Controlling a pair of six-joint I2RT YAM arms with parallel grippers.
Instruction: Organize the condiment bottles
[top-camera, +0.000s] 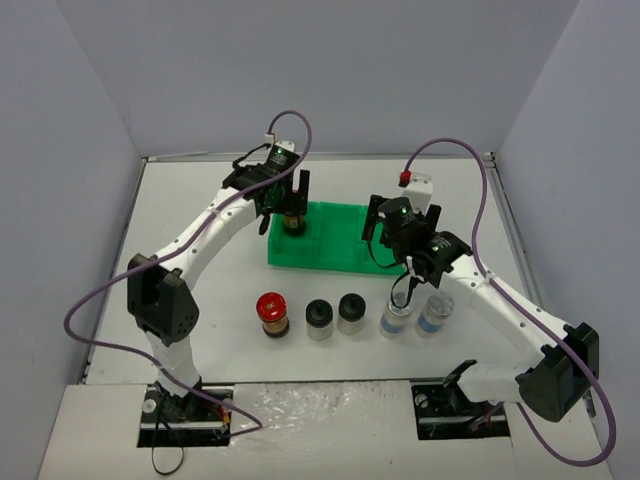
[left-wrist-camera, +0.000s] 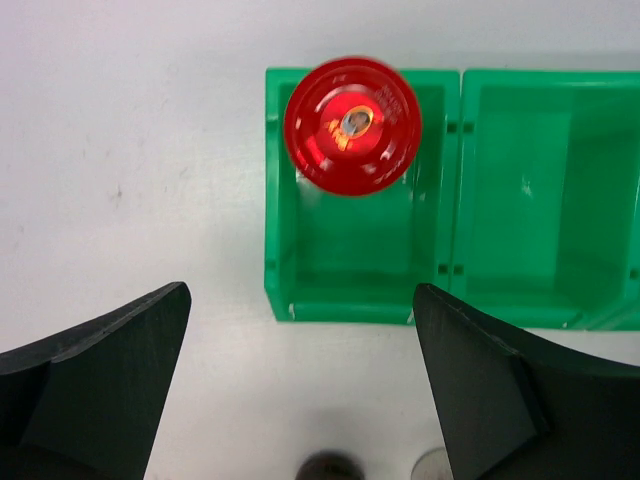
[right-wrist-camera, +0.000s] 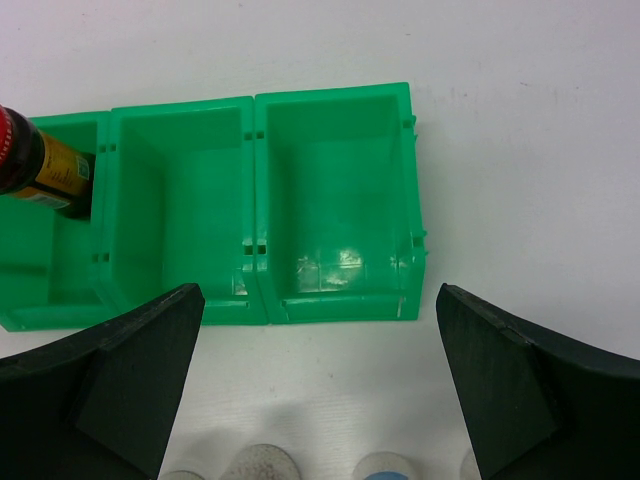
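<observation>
A green three-compartment tray (top-camera: 322, 262) lies mid-table. One red-capped condiment bottle (top-camera: 292, 222) stands upright at the far end of its left compartment (left-wrist-camera: 352, 125), also seen in the right wrist view (right-wrist-camera: 38, 160). My left gripper (top-camera: 285, 198) hangs open above it, touching nothing (left-wrist-camera: 302, 292). In front of the tray stands a row: a red-capped jar (top-camera: 271, 311), two black-capped jars (top-camera: 319, 316) (top-camera: 351, 310) and two silver-capped jars (top-camera: 396, 316) (top-camera: 436, 310). My right gripper (top-camera: 390, 226) is open and empty over the table between tray and row (right-wrist-camera: 320, 290).
The tray's middle (right-wrist-camera: 175, 200) and right (right-wrist-camera: 335, 190) compartments hold nothing. Grey walls enclose the white table (top-camera: 200, 260) on three sides. A small white box with a red plug (top-camera: 415, 182) sits on my right arm's wrist.
</observation>
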